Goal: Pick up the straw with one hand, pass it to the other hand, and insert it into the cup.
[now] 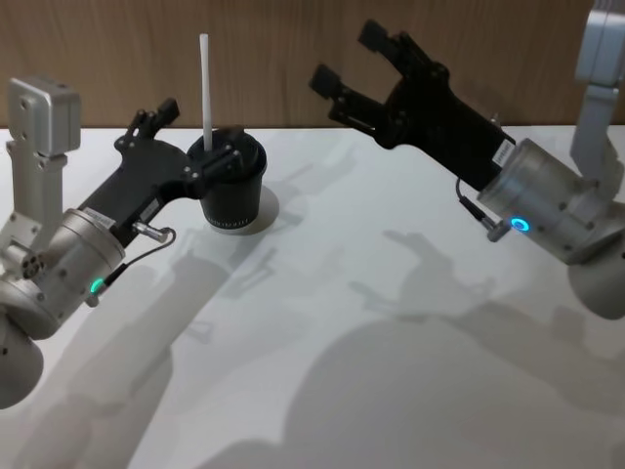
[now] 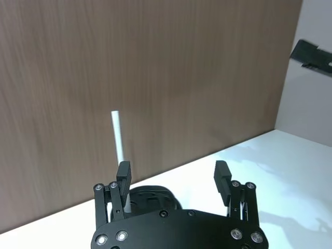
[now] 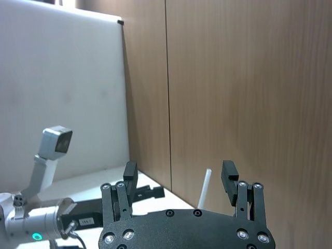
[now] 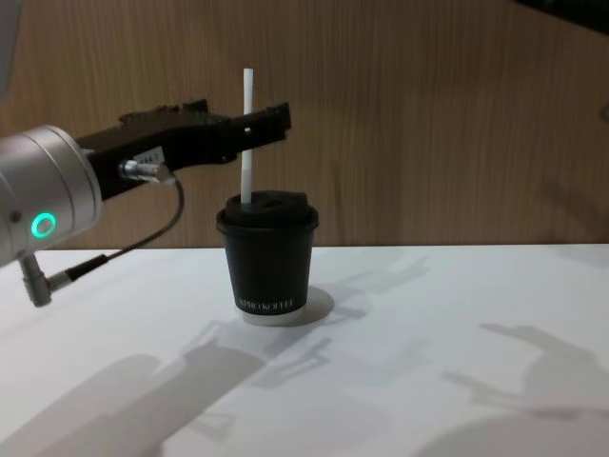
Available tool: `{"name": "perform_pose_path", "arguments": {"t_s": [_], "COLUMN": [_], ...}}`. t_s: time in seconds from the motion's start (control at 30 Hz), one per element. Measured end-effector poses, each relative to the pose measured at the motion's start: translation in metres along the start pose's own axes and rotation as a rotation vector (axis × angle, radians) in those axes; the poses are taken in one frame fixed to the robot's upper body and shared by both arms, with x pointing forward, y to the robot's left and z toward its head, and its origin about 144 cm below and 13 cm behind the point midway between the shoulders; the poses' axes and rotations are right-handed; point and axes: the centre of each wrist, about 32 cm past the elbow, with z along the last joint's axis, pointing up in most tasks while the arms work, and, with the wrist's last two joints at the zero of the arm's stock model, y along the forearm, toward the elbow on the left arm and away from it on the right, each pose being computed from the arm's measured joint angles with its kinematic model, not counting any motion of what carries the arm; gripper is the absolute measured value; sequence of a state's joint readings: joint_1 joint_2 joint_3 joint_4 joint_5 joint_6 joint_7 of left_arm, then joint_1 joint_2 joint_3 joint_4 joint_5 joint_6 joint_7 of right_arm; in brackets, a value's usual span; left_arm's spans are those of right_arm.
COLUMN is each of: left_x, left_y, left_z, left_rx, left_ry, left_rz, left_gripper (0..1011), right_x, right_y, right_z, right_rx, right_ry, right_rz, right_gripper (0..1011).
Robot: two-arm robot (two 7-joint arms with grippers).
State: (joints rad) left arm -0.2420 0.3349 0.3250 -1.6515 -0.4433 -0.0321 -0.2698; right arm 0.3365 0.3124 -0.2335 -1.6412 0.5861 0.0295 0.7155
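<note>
In the head view, the straw (image 1: 205,83) stands in the cup (image 1: 232,191) near the desk's (image 1: 391,293) far edge. Our left gripper (image 1: 186,137) is spread open around it; the right gripper (image 1: 356,59) hangs open, well apart.

In the chest view, one left finger looks close to the straw (image 4: 246,133), so we judge that pulling back sideways could tip the cup (image 4: 268,257).

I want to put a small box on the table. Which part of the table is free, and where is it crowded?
The table is bare in front of and to the right of the cup. It is crowded at the back left: the left gripper, open, brackets the straw above the cup. The right gripper hangs open, high at the back.
</note>
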Motion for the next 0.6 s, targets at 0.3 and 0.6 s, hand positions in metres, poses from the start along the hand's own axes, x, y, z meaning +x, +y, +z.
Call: {"name": "perform_pose_path", "arguments": {"t_s": [0.3, 0.6], "left_x": [-0.005, -0.009], "left_y": [-0.002, -0.003], "left_z": [-0.009, -0.014], "left_rx": [-0.016, -0.027], "left_ry": [0.009, 0.008], "left_rz": [-0.025, -0.040], "left_gripper": [1003, 1003], "right_x": [0.006, 0.008], "right_y": [-0.015, -0.022], "right_z": [0.002, 0.003], "right_rx": [-0.045, -0.066], "right_ry": [-0.013, -0.017], "right_rz": [-0.016, -0.021], "right_gripper": [1001, 1001]}}
